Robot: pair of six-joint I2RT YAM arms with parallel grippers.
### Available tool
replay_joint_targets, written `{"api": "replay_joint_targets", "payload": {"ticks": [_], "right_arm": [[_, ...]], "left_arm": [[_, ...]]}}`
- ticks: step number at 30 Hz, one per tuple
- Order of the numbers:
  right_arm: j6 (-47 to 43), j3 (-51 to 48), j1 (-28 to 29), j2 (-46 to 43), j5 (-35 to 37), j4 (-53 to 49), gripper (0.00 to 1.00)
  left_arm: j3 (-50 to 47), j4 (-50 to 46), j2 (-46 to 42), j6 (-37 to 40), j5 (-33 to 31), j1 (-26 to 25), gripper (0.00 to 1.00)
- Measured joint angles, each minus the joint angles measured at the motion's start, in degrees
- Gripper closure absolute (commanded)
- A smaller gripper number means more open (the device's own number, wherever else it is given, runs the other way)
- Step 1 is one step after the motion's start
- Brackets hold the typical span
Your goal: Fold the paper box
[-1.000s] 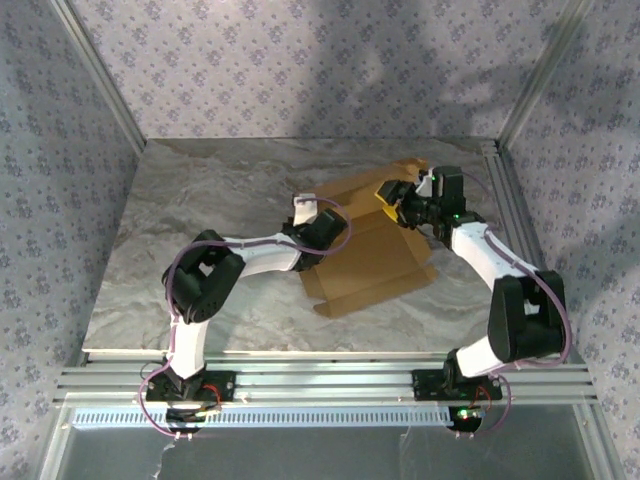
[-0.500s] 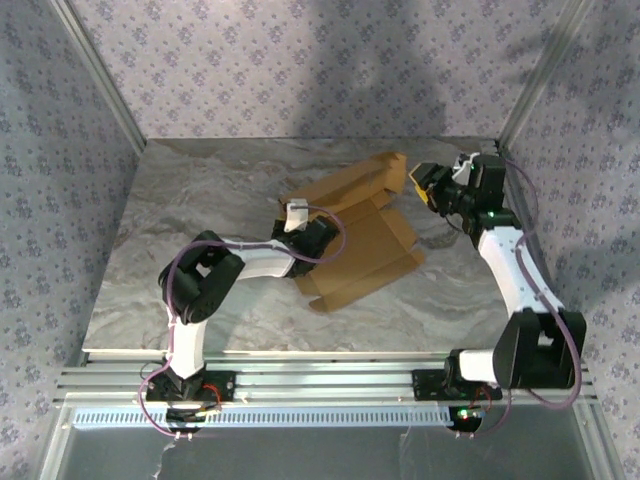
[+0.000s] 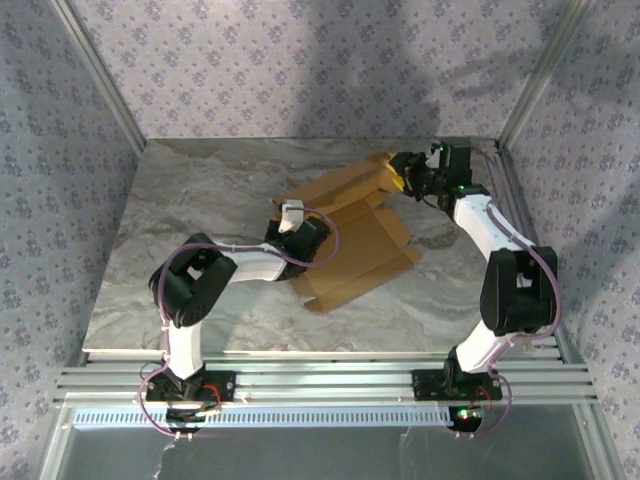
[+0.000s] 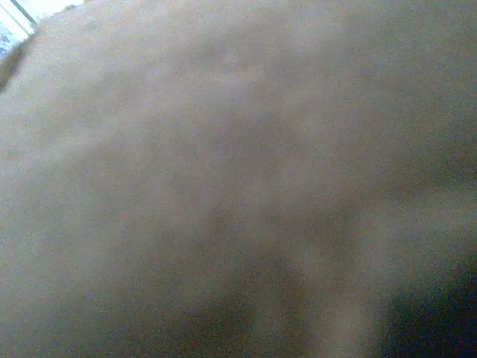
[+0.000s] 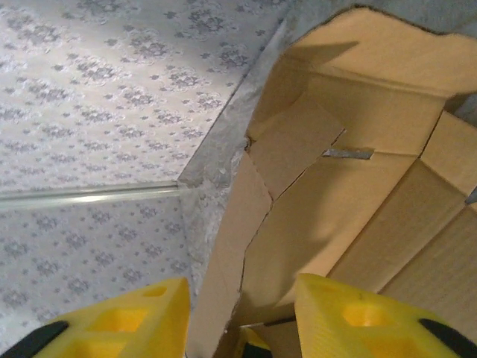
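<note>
Right, the patterned walls (image 3: 300,60) close in the grey marbled bench (image 3: 200,220) at the back and on both sides. The paper box (image 3: 360,245) lies on the bench right of centre and is partly formed. You get a wide flat panel on the near side and a raised wall along the far edge, skewed to the bench edges. The left arm (image 3: 245,265) reaches in from the left. Its left end effector (image 3: 312,248) is down at the box's left edge, touching the cardboard. The left wrist view is a brown blur right against the lens, so you cannot tell whether those fingers are apart or together. The right arm (image 3: 490,235) bends back over the far right of the bench, putting the right end effector (image 3: 403,172) at the box's far right corner. In the right wrist view the right end effector (image 5: 238,328) has its yellow fingers (image 5: 358,317) spread apart. An upright cardboard edge of the box (image 5: 350,194) runs up between them, and there is no clear contact on either side. Inside that corner you can see creased flaps and a narrow slot (image 5: 346,153) cut in the wall.
</note>
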Motion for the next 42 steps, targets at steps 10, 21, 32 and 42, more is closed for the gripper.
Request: {"api": "replay_joint_targets", "payload": {"ticks": [10, 21, 32, 42], "right_arm": [[-16.81, 11.54, -0.81, 3.76, 3.34, -11.89, 0.49], [-31.15, 26.88, 4.81, 14.4, 6.82, -29.7, 0.43], [-32.65, 32.33, 5.49, 19.8, 8.2, -35.39, 0.41], [-31.58, 34.1, 5.64, 21.7, 4.94, -35.19, 0.49]], "left_arm": [[-4.79, 5.29, -4.31, 7.96, 7.17, 2.73, 1.0], [-6.73, 11.69, -5.79, 18.43, 13.99, 4.85, 1.0], [-6.73, 12.68, -5.79, 20.52, 15.28, 4.85, 1.0], [-6.73, 13.05, -5.79, 21.62, 15.74, 4.59, 1.0]]}}
